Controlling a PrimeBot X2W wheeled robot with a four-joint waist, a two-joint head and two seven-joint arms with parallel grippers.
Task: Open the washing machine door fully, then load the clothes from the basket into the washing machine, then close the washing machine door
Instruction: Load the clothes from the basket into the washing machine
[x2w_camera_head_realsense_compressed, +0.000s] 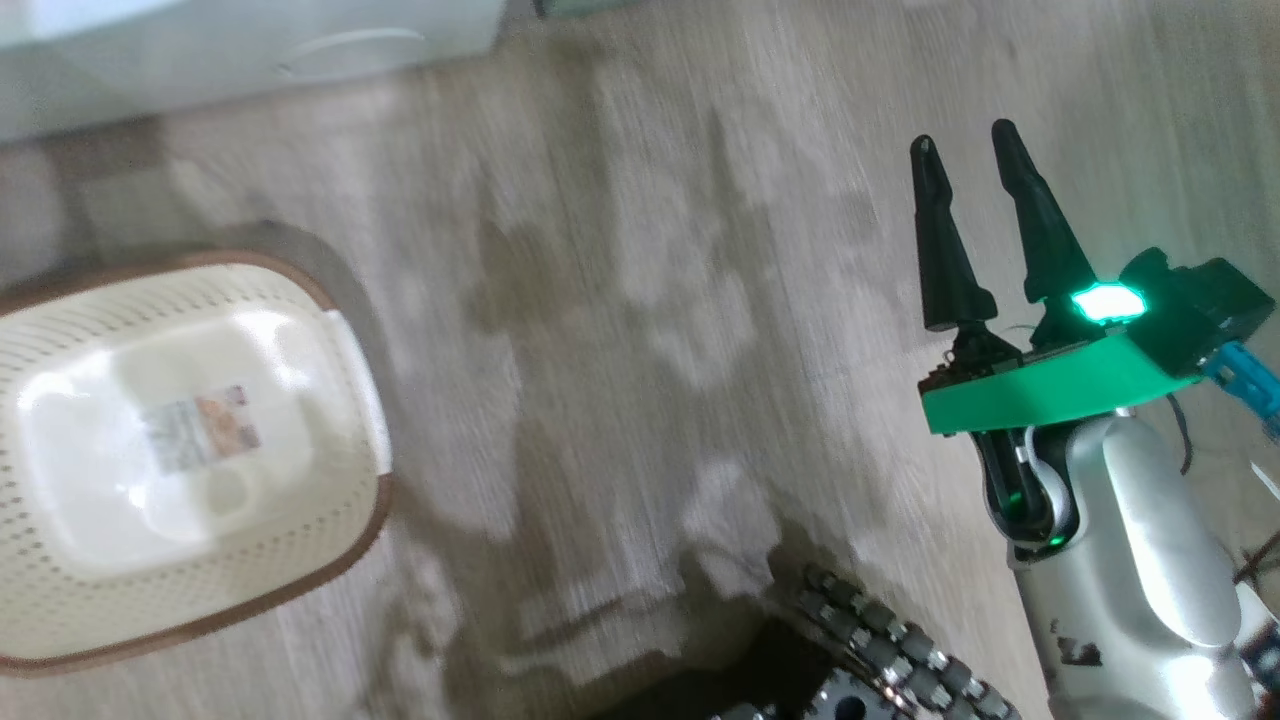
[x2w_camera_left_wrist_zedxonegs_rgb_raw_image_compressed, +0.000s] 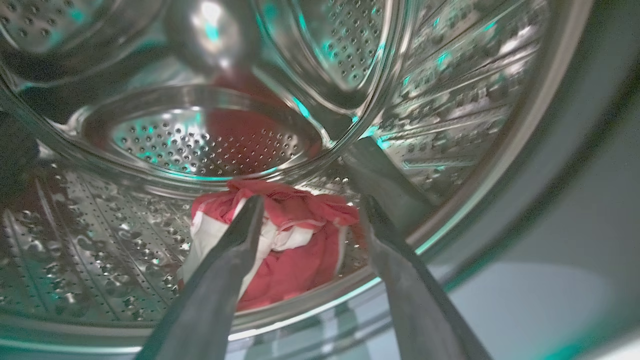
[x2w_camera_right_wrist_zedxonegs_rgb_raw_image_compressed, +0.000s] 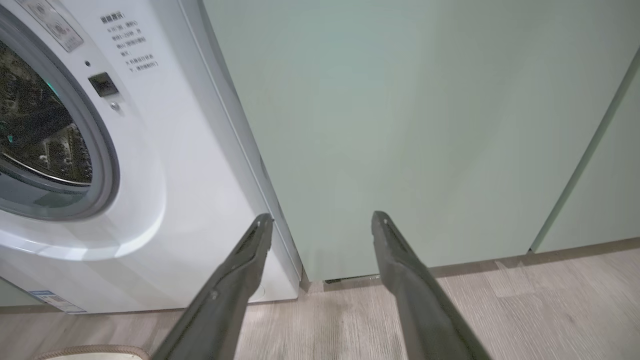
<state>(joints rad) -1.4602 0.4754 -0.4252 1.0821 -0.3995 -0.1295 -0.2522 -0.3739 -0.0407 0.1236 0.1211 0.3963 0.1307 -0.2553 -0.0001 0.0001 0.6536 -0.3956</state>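
Note:
The red clothes (x2w_camera_left_wrist_zedxonegs_rgb_raw_image_compressed: 295, 260) with white stripes lie bunched on the bottom of the washing machine's steel drum (x2w_camera_left_wrist_zedxonegs_rgb_raw_image_compressed: 200, 145). My left gripper (x2w_camera_left_wrist_zedxonegs_rgb_raw_image_compressed: 312, 200) is inside the drum just above them, open, with its two fingers astride the bundle and apart from it. The cream basket (x2w_camera_head_realsense_compressed: 120, 300) with a brown rim stands on the floor at the left and holds nothing but its paper label. My right gripper (x2w_camera_head_realsense_compressed: 962, 137) hovers over the floor at the right, open and holding nothing. The white washing machine (x2w_camera_right_wrist_zedxonegs_rgb_raw_image_compressed: 190, 175) shows its open grey-ringed mouth; the door is out of view.
Pale green cabinets (x2w_camera_right_wrist_zedxonegs_rgb_raw_image_compressed: 400, 125) stand right beside the washer, straight ahead of my right gripper (x2w_camera_right_wrist_zedxonegs_rgb_raw_image_compressed: 322, 216). Wood-look floor (x2w_camera_head_realsense_compressed: 650, 300) lies between basket and right arm. My wheeled base (x2w_camera_head_realsense_compressed: 870, 660) shows at the bottom. The basket's rim (x2w_camera_right_wrist_zedxonegs_rgb_raw_image_compressed: 90, 352) peeks in below the washer.

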